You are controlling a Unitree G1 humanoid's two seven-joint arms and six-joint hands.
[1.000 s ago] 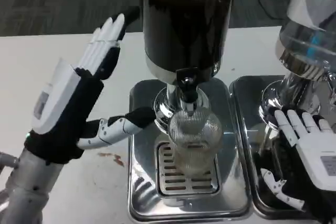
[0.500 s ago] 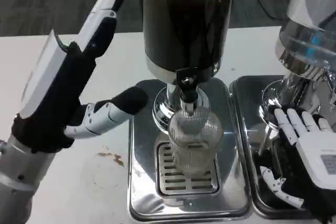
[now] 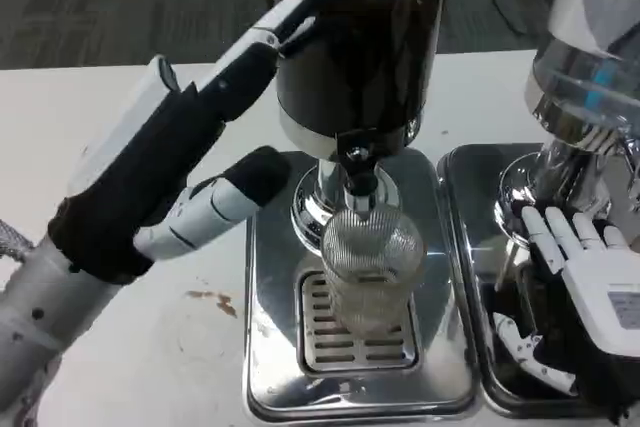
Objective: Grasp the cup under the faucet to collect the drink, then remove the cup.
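Two dispensers stand on the white table (image 3: 120, 337), each over its own steel tray. Near one: dark tank (image 3: 360, 37), chrome neck, faucet (image 3: 357, 172) at its front. Cup (image 3: 372, 267), clear and ribbed, sits upright on the slotted grate (image 3: 350, 342) of the tray (image 3: 270, 367), directly under the faucet, its rim close to the spout. Contents of cup hard to read; no stream visible through the glass. Left hand (image 3: 185, 172) is raised off the table at the picture's left, released, grasping nothing: fingers (image 3: 270, 42) stretched out and reaching up beside the tank's left flank, whether touching it I cannot tell; thumb (image 3: 235, 192) points toward the chrome neck, apart from the cup. Silver forearm runs down to the lower left corner. Small brownish stain (image 3: 213, 299) on the table just left of the tray. Second dispenser (image 3: 590, 57) at right edge, clear-bodied with chrome base, over the second tray (image 3: 465, 247). Right hand (image 3: 585, 282) lies low at that tray, white back up, fingers spread and pointing toward the chrome base, near or against it; it grips nothing that can be seen. Dark shape beneath the right hand, too murky to identify. Carpeted floor (image 3: 110, 2) behind the table.
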